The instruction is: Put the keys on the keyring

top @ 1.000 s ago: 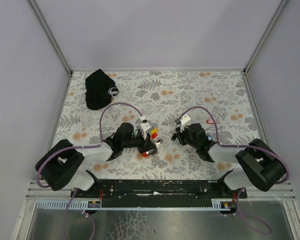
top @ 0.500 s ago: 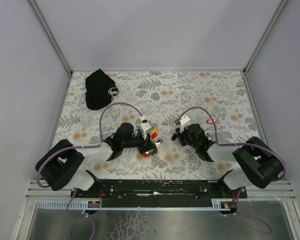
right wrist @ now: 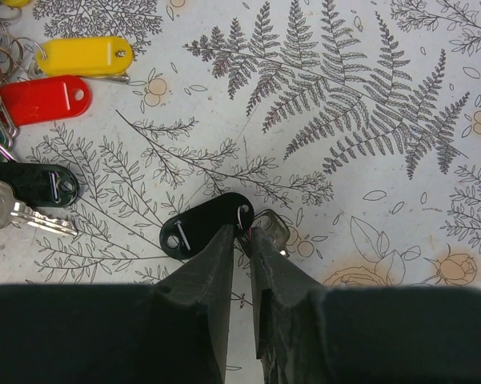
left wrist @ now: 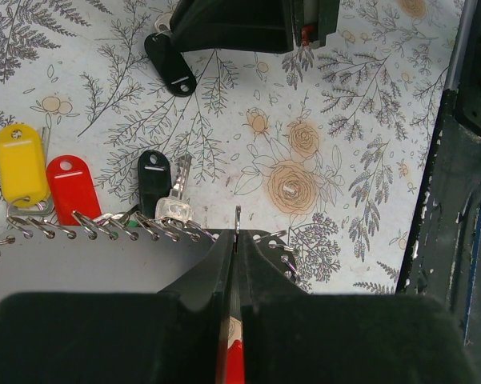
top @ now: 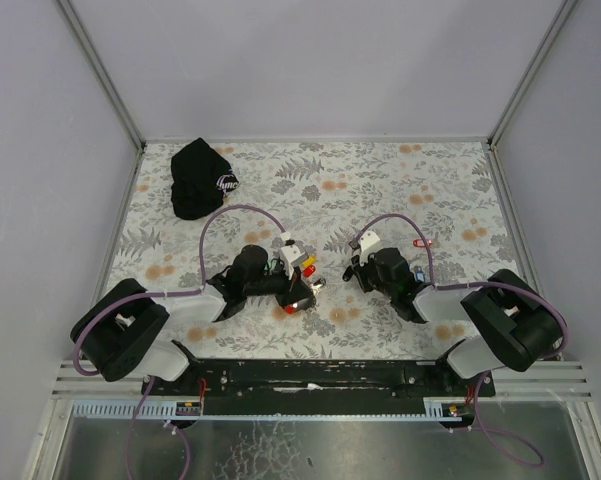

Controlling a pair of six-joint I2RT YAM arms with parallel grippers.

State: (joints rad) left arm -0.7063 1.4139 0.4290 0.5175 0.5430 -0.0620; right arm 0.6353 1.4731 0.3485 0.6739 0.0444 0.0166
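Observation:
My left gripper (left wrist: 236, 240) is shut on the keyring (left wrist: 237, 218). The thin ring pokes out past the fingertips and its red piece (left wrist: 234, 364) sits between the jaws; the grey bar (left wrist: 88, 260) lies beside them. Keys with yellow (left wrist: 20, 164), red (left wrist: 72, 188) and black (left wrist: 154, 172) tags lie bunched just ahead. My right gripper (right wrist: 244, 232) is low on the table. Its fingertips are closed on the small loop joining a loose black tag (right wrist: 204, 226) to its key (right wrist: 272, 228). In the top view the left gripper (top: 302, 290) and right gripper (top: 355, 262) face each other.
A large black cap (top: 202, 178) lies at the back left. A lone small red tag (top: 420, 241) lies to the right of the right gripper. The right wrist view shows the yellow tag (right wrist: 84, 56), the red tag (right wrist: 44, 100) and a black-tagged key (right wrist: 28, 184) at its left.
The right arm's elbow has swung a little to the left while its gripper stays almost in place. The left arm and the key bunch have not moved.

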